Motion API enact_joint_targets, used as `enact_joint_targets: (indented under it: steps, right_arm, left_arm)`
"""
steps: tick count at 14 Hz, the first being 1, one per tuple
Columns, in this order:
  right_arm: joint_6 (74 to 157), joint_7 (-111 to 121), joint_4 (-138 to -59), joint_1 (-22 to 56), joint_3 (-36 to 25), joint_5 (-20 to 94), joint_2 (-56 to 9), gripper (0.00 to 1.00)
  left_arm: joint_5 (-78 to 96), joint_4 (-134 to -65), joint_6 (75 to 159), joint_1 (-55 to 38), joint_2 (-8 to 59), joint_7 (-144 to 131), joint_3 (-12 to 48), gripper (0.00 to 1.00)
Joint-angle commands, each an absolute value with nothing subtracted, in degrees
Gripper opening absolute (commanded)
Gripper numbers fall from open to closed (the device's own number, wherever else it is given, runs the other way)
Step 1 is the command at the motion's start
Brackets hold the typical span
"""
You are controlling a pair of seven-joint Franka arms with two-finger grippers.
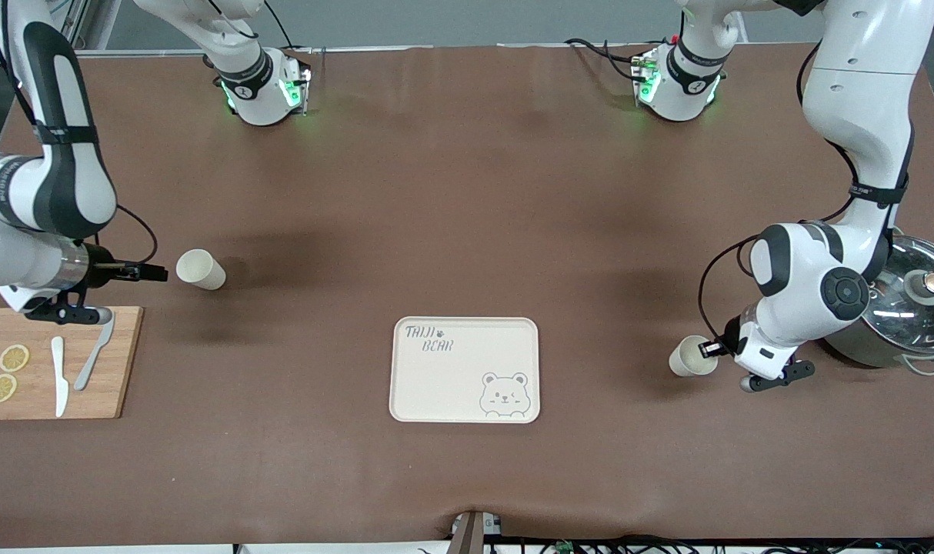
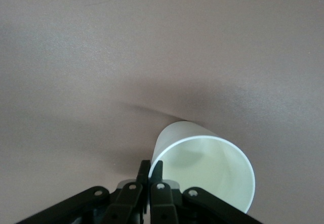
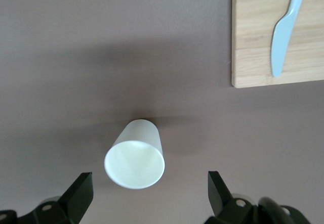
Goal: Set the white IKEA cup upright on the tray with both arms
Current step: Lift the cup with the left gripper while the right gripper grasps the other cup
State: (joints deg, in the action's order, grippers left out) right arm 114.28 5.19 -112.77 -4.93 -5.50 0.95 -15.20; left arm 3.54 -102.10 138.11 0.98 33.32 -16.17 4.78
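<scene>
**Left tool clamped on cup rim, tray empty**

The left tool (image 1: 715, 348) is pinched on the rim of a white cup (image 1: 692, 356) standing upright on the table (image 1: 467, 192), beside the tray (image 1: 465, 370) toward the left arm's end. The right tool (image 1: 153, 271) is held with fingers apart at a second cup (image 1: 201, 270), also upright, near the cutting board (image 1: 121, 362).

The white jointed left arm is bent low at the right of the front view, its small dark left claw (image 1: 712, 349) clamped together. The right arm is folded at the left edge, its right claw (image 1: 155, 271) spread wide.
</scene>
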Motion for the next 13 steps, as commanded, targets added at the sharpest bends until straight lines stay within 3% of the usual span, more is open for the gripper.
enact_joint_targets:
  steps: [1, 8, 11, 13]
  right_arm:
    - [120.39, 5.71, -121.01, -7.12, -5.01, 0.97, -12.39, 1.00]
    - [128.67, 5.54, -128.41, -7.47, -4.92, 1.49, -12.48, 1.00]
    - [128.67, 5.54, -128.50, -7.38, -4.83, 1.49, -12.66, 0.57]
    - [128.58, 5.45, -128.58, -7.47, -4.83, 1.76, -12.74, 0.28]
  left_arm:
    - [4.66, -101.43, 137.99, 0.88, 33.23, -15.64, 4.75, 0.00]
    - [4.66, -100.90, 134.76, 0.61, 28.76, -20.04, 9.57, 0.00]
    - [4.75, -95.30, 124.49, 0.35, 27.16, -21.26, 11.34, 0.00]
    - [4.66, -92.65, 122.79, -1.04, 27.77, -24.59, 12.13, 0.00]
